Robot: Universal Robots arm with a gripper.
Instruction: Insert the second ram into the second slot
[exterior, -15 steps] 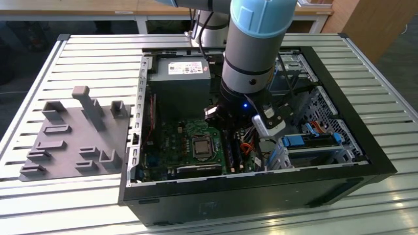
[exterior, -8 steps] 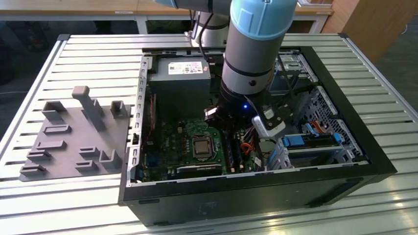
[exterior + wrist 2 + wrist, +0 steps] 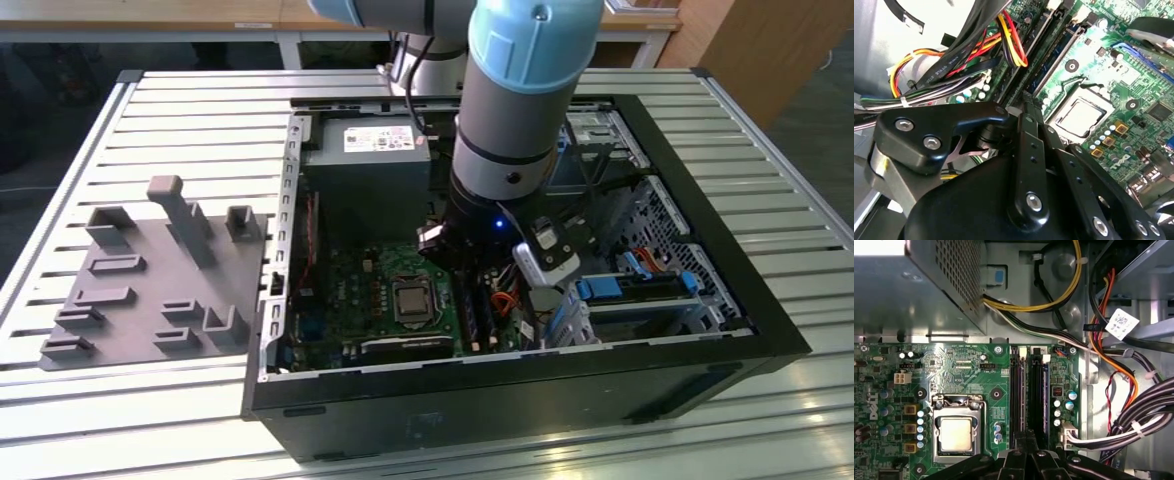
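My gripper (image 3: 461,262) reaches down into the open computer case (image 3: 534,395), low over the motherboard's memory slots (image 3: 475,315). In both wrist views its fingertips (image 3: 1026,437) (image 3: 1026,100) are pressed together, shut, right over the middle of the slots. Two thin blue rams stand on edge in two slots, next to a black slot (image 3: 1017,390). I cannot tell whether the fingertips touch either ram. Nothing shows between the fingers.
The processor socket (image 3: 956,432) (image 3: 1081,115) lies beside the slots. The power supply box (image 3: 367,165) (image 3: 929,285) and cable bundles (image 3: 1134,405) (image 3: 954,65) crowd the slots. A grey fixture plate (image 3: 147,270) rests on the slatted table at the exterior view's left.
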